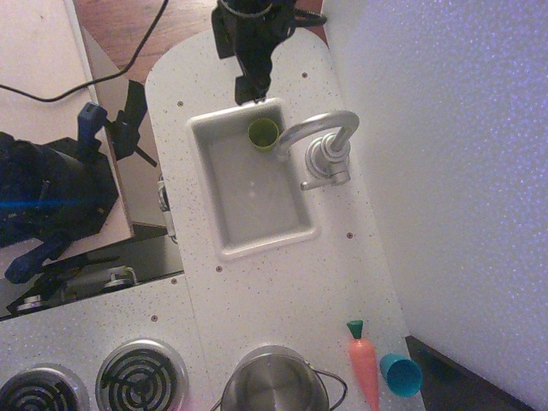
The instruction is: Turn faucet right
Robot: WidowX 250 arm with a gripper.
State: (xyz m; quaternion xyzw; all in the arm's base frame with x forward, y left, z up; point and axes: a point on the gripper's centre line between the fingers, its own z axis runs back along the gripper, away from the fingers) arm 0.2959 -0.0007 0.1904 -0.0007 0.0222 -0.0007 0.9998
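The faucet (324,141) is shiny silver, standing on the counter just right of the sink (224,231). Its arched spout curves left over the sink's upper right corner, ending near a green cup (263,134) inside the sink. A small lever sticks out at the base toward the lower left. My gripper (251,92) is black and hangs from the top of the view, above the sink's far rim, left of the faucet and apart from it. Its fingers look close together, but I cannot tell whether they are fully shut.
A steel pot (274,381) sits at the bottom edge. An orange toy carrot (364,364) and a blue cup (401,374) lie at the bottom right. Stove burners (141,375) are at the bottom left. A white wall (445,171) borders the counter's right side.
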